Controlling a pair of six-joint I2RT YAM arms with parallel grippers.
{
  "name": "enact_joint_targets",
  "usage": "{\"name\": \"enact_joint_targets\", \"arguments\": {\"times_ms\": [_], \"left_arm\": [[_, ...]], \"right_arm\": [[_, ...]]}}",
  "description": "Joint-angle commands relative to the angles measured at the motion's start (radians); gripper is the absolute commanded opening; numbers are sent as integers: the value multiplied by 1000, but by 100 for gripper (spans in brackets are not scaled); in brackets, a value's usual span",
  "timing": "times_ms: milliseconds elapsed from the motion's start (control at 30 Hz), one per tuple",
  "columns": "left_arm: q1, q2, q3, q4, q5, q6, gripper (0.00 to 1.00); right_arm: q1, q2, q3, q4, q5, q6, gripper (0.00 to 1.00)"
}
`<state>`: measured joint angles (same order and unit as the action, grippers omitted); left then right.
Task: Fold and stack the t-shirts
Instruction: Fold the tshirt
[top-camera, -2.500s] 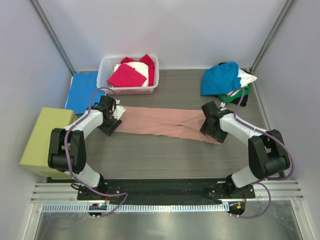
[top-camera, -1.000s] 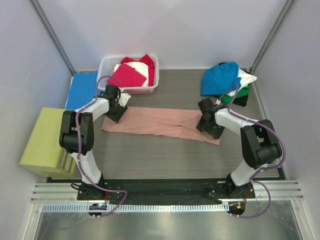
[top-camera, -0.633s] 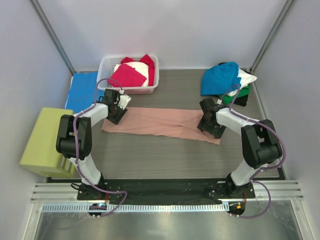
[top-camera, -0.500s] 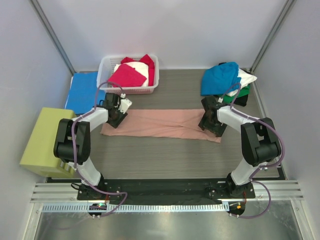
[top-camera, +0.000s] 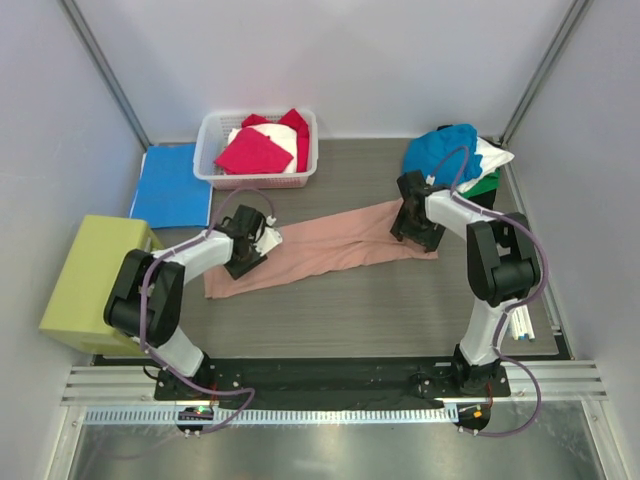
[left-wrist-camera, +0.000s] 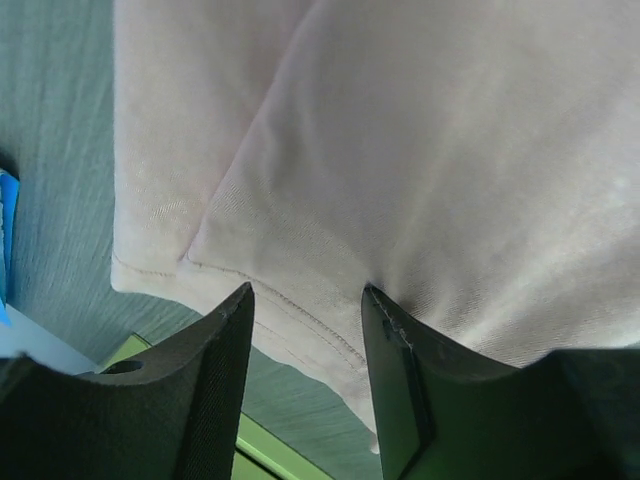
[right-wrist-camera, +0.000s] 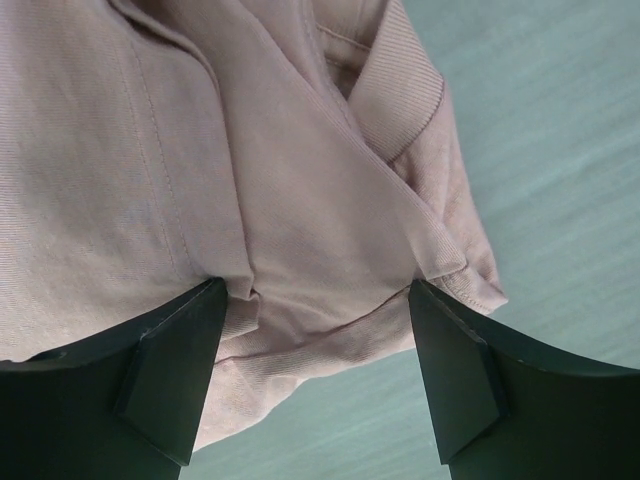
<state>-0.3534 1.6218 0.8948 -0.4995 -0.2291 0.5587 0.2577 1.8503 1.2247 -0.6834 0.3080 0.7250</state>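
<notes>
At the far left, the yellow-green box is sitting off the table's edge, with the blue folder lying flat behind it. The white basket is holding a magenta tee on top of a white tee.

Your left gripper is resting low on the left end of the dusty-pink t-shirt. Its fingers are standing narrowly apart, pinching the hemmed edge.

The shirt is lying as a long folded strip across the middle of the table, slanting from near-left up to far-right.

Your right gripper is gripping the strip's right end beside the ribbed collar. Its jaws are standing wider, with a bunch of cloth puckering between them.

Just behind it, a teal-blue tee is lying heaped over a green tee.
</notes>
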Motion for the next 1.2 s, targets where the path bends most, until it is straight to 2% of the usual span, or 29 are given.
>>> {"name": "enact_joint_targets", "arguments": {"times_ms": [0,300,600,733,867,1000,1167], "left_arm": [[-71,18,-49,-171,65,-29,49],[-191,47,-48,-252,100,-51,47],[-208,23,10,-313,157,-45,47],[-213,9,39,-346,197,-48,47],[-225,-7,70,-384,226,-56,47],[-233,-11,108,-415,299,-63,47],[-237,-14,151,-453,372,-75,47]], "right_arm": [[-5,105,94,13,-17,-56,81],[-5,265,277,-10,-35,-81,81],[-5,389,436,-62,-66,-157,82],[-3,440,521,-82,-141,-191,82],[3,518,680,-133,-269,-260,82],[9,564,759,-150,-398,-285,88],[58,599,828,-151,-426,-294,92]]}}
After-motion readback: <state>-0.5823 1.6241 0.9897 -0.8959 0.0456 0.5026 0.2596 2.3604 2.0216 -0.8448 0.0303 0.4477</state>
